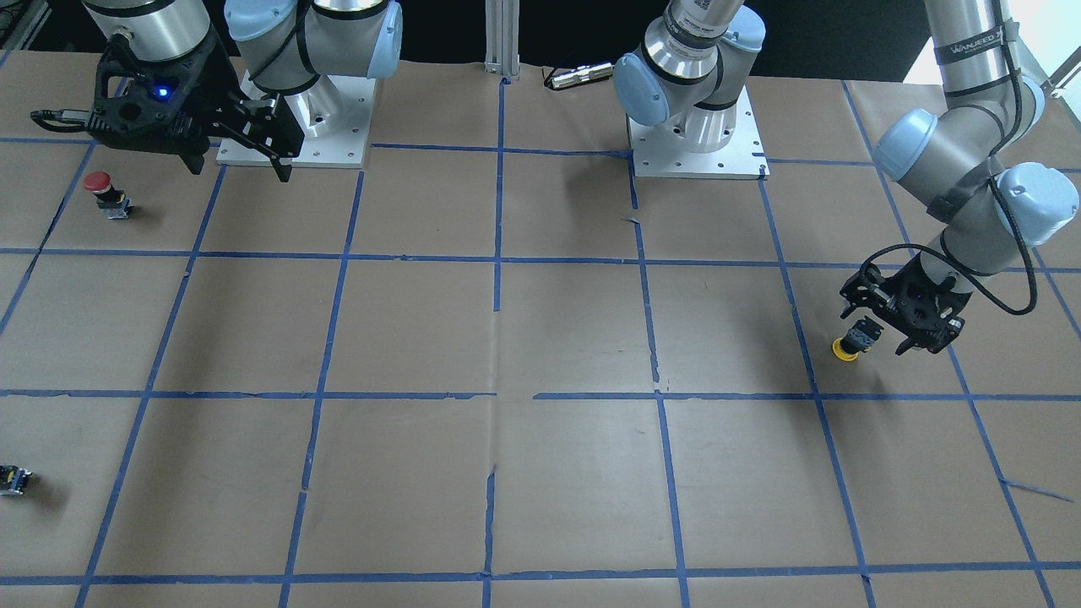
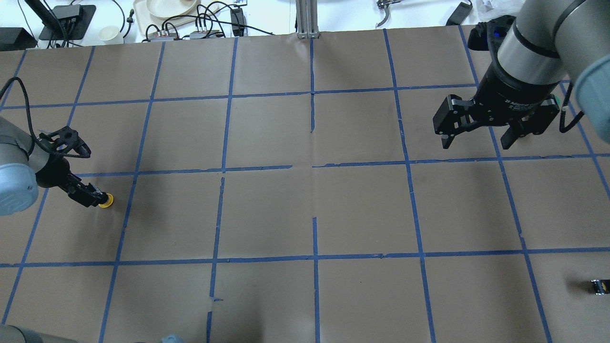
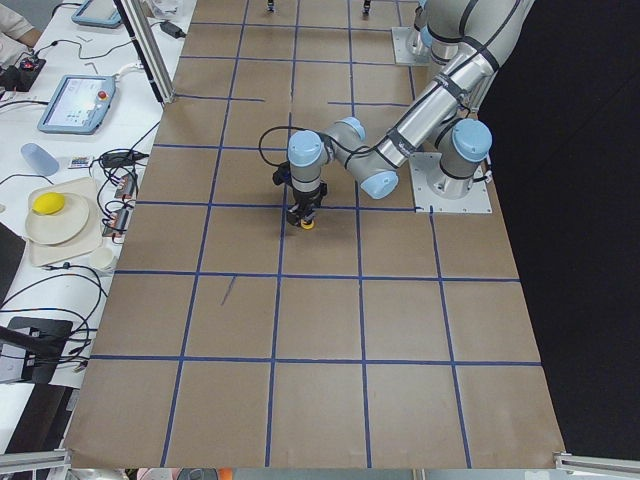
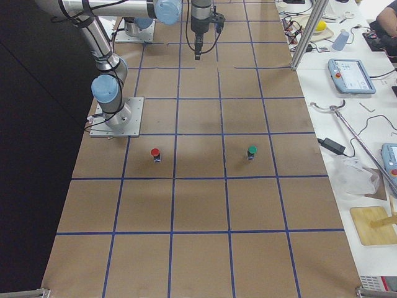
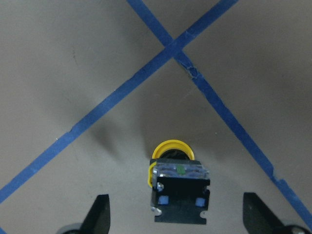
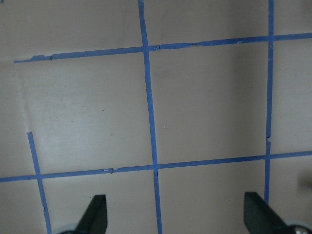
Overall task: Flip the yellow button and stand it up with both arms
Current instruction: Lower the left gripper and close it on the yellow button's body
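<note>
The yellow button (image 5: pixel 171 148) rests on the brown paper with its yellow cap down and its black-grey body (image 5: pixel 179 195) tilted up toward my left gripper. It also shows in the front view (image 1: pixel 848 347) and the overhead view (image 2: pixel 106 201). My left gripper (image 5: pixel 178 217) is low over it and open. Its fingertips (image 5: pixel 100 214) stand wide apart on either side of the body without touching it. My right gripper (image 2: pixel 476 136) is open and empty, high above the table on the far side. Its wrist view shows only bare paper between its fingertips (image 6: pixel 95 212).
A red-capped button (image 1: pixel 105 192) stands near the right arm's base plate (image 1: pixel 296 127). A small dark block (image 1: pixel 13 480) lies at the front view's left edge. The right-side view shows a green-capped button (image 4: pixel 251 151). Blue tape lines grid the paper.
</note>
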`<state>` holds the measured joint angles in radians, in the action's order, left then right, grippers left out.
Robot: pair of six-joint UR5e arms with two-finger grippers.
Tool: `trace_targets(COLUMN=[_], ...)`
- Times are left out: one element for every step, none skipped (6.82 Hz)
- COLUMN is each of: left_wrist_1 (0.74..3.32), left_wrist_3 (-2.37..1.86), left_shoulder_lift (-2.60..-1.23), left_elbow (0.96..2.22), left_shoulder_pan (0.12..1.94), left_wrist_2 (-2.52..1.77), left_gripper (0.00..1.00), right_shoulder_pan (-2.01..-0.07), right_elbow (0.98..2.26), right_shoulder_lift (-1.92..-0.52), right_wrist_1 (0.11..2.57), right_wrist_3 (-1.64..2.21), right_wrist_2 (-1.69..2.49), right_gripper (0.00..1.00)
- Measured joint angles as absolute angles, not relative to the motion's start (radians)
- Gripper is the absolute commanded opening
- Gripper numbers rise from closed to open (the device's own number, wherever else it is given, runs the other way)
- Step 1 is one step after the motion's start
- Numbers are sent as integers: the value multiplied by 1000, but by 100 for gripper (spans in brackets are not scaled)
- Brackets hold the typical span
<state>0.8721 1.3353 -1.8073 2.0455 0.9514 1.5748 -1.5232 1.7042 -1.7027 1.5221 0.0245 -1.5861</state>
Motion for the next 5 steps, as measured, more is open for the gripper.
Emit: trace_targets(left_wrist_1=[868,866,865,865,865], left_wrist_3=[1341,1344,1345,1346,1346], left_shoulder_lift=[-1813,-1816,-1818,-1819,-1818], left_elbow=[2042,2040,2040,2040,2039], left_shoulder_pan=[951,951,951,951,951], left_wrist_2=[1575,1574,1570,1567,1566], left_gripper=[79,69,45,28,20], right_shoulder_pan=[-1523,-1523,-1523,-1522,-1520], right_elbow=[1704,1704,1704,1704,1704], right_shoulder_lift=[-1701,-1700,-1700,-1699,-1697], right_wrist_1=[1524,1527,1527,1525,1525], right_wrist_3=[25,25,25,30,56], right_wrist_2=[-1586,-1586,-1587,-1587,-1584], right_gripper=[100,100,100,100,100])
